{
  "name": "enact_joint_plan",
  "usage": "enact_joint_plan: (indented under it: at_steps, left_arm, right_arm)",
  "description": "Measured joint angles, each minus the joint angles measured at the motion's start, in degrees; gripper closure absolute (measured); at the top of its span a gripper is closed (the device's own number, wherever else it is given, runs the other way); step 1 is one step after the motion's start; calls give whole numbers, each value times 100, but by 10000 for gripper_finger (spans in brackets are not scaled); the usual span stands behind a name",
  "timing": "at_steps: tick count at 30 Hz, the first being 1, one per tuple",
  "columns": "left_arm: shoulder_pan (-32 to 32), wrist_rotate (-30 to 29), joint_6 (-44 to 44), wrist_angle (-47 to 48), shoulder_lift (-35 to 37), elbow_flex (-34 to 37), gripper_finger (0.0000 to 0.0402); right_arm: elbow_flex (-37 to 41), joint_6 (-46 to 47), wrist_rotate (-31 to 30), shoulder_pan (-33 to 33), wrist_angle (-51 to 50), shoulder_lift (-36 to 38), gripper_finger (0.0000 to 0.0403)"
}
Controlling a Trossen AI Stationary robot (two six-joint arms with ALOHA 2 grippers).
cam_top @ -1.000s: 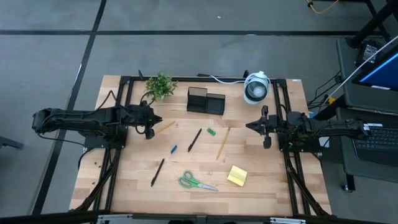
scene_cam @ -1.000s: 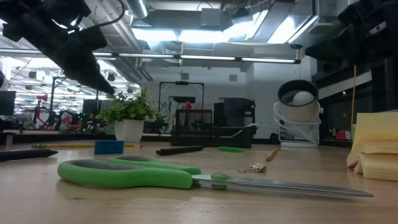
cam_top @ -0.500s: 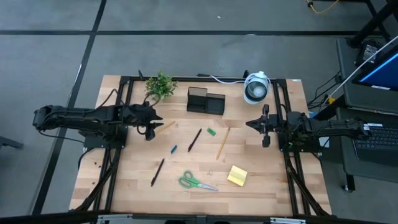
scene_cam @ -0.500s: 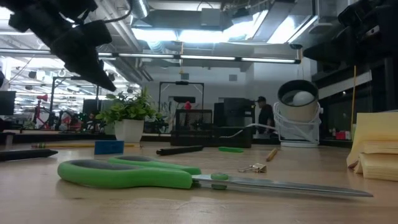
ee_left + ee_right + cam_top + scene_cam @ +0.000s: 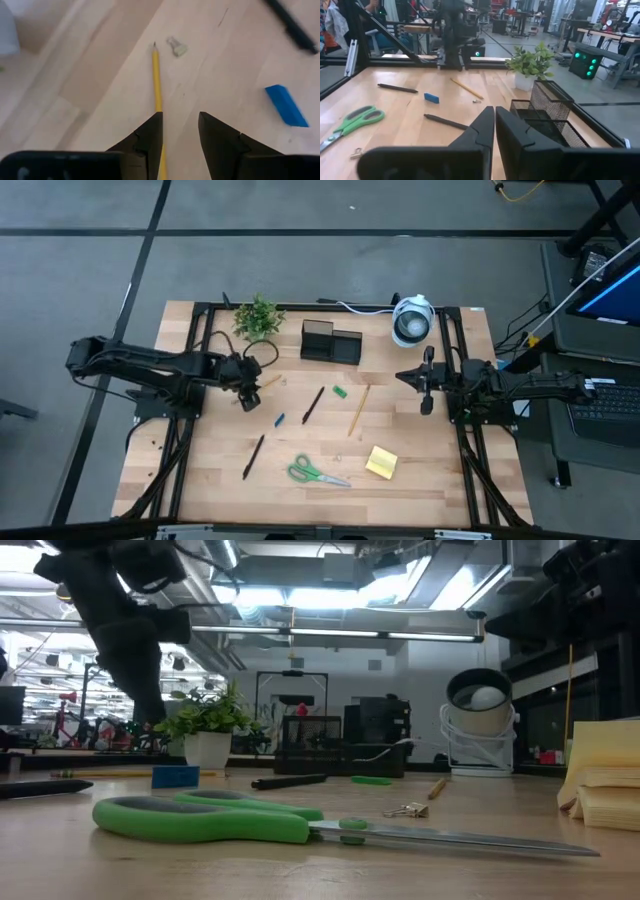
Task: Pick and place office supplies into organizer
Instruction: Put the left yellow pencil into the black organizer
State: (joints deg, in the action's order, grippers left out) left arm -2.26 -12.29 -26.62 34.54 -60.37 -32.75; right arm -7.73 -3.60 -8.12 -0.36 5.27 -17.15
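The left gripper [image 5: 180, 132] is hanging over one pencil [image 5: 158, 90], fingers parted, holding nothing. The right gripper [image 5: 428, 387] is waiting closed and empty. Two pencils, two pens, one scissors [image 5: 316, 472] are lying before the organizer [image 5: 331, 341].

The scene is bright and evenly lit. In the low view the light comes from long ceiling lamps [image 5: 300, 595], which glare strongly, and the left arm [image 5: 120, 620] appears only as a dark silhouette against them. The green scissors [image 5: 215, 819] close to the lens are a little soft. On the worktop [image 5: 420, 480] the shadows are weak and short. The left wrist view is slightly blurred, mostly the blue piece [image 5: 286, 105].
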Motion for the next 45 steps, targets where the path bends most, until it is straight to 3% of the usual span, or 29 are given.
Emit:
enact_joint_plan:
  at_steps: [9,29,45]
  left_arm:
    - [2,420,-257,-4,-842,2,283]
    - [-324,478,-274,-30,-1763,-2,283]
    - [-324,599,-7,-7,-1817,-9,350]
  right_arm:
    - [0,2,-1,0,-48,1,380]
    - [0,13,-210,0,-47,2,380]
    - [0,11,-205,0,-45,1,380]
